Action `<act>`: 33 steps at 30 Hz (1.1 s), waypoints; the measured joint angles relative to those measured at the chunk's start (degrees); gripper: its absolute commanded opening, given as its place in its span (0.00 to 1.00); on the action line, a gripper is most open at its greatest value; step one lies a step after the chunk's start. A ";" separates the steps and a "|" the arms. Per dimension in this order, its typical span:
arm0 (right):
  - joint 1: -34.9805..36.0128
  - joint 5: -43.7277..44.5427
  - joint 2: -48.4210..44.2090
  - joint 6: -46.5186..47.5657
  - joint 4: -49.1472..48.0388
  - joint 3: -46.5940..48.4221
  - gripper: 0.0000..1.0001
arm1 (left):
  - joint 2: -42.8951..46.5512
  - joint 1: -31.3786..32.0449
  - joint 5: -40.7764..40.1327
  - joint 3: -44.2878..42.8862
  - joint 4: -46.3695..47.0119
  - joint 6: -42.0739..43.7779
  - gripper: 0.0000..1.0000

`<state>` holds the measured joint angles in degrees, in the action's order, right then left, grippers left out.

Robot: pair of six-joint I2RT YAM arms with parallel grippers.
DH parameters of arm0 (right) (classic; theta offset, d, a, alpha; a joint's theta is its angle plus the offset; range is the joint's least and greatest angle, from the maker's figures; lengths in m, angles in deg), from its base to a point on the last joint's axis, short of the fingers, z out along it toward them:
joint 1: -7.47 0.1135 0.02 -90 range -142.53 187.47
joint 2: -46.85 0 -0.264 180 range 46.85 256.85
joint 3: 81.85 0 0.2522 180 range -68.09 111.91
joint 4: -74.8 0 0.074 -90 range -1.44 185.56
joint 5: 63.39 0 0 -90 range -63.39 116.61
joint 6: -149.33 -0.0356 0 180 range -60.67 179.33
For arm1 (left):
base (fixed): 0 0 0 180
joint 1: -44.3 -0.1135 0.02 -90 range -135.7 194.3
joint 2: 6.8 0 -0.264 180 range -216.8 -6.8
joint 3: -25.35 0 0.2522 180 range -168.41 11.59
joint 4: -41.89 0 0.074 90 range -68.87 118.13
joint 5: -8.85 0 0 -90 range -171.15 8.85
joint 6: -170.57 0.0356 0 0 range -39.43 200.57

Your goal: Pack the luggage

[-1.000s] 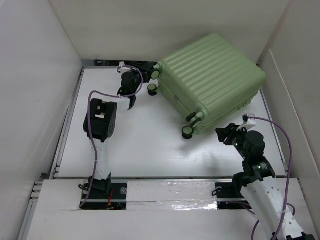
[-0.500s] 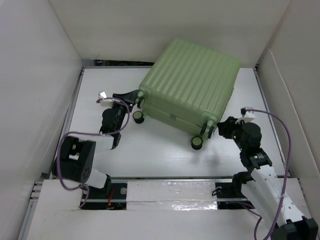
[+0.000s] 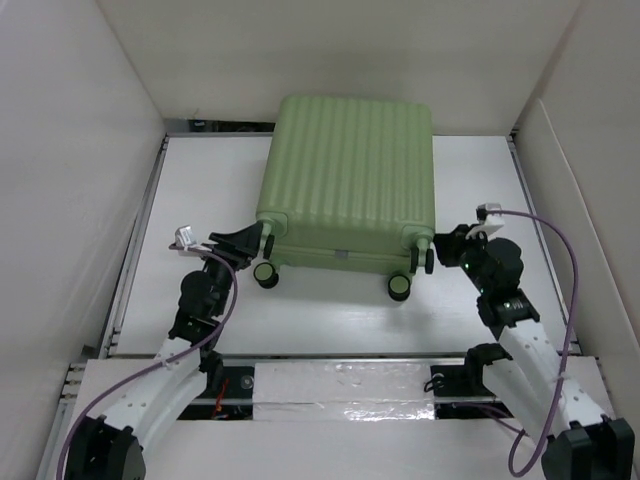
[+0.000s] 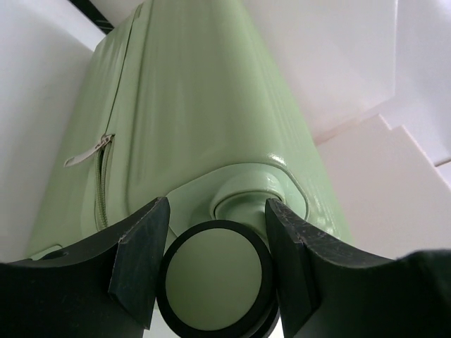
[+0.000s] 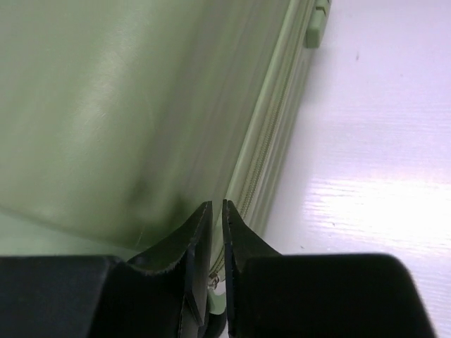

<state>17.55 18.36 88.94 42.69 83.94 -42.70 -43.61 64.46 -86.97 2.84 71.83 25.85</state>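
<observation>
The left gripper is closed on a caster wheel at the lower left corner of the luggage. The right gripper is all but closed beside the zipper; whether it pinches anything I cannot tell. The luggage lies zipped, flat on the counter, mid-frame from above. The step looks like squaring the case. Next probably comes unzipping, which needs a pull. Only the left wrist view shows a zipper pull.
</observation>
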 measured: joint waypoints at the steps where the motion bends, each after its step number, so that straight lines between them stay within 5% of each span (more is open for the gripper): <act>1: 0.07 -0.55 -2.38 -0.42 -0.74 -1.73 0.13 | 1.92 0.04 -0.39 -0.11 -2.40 0.61 0.38; 2: 0.13 -0.98 -4.46 -0.79 -1.07 -3.30 0.13 | 3.32 0.13 -0.63 -0.44 -4.39 1.22 0.39; 3: 0.13 -1.49 -7.34 -1.42 -1.95 -5.29 0.08 | 4.24 0.17 -0.81 -1.07 -6.47 1.81 0.58; 4: 0.17 -1.99 -9.84 -1.84 -2.14 -7.19 0.03 | 4.57 0.33 -1.11 -1.88 -8.26 2.21 0.66; 10: 0.50 -3.58 -17.16 -4.33 -1.68 -14.01 0.00 | 3.87 0.31 -2.16 -11.37 -11.17 4.22 0.77; 13: 0.50 -4.57 -18.75 -5.33 -0.61 -15.08 0.17 | 2.43 0.35 -1.77 -17.05 -10.32 5.44 0.66; 18: 0.48 -4.85 -20.48 -5.05 1.25 -15.54 0.32 | -6.14 1.18 7.23 -27.19 -5.75 8.11 0.53; 20: 0.48 -4.92 -20.48 -4.57 2.25 -15.54 0.33 | -10.80 4.79 10.34 -29.33 -3.43 9.75 0.51; 27: 0.48 -5.27 -19.43 -4.55 2.69 -16.33 0.35 | -25.81 32.92 7.50 -31.65 -8.96 21.03 0.46; 33: 0.48 -5.49 -13.35 -3.65 -1.46 -16.83 0.35 | -27.65 35.19 8.07 -30.69 -9.29 24.26 0.46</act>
<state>18.03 12.87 75.59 39.04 82.48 -59.53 -71.26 99.65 -78.91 -27.85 62.54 50.11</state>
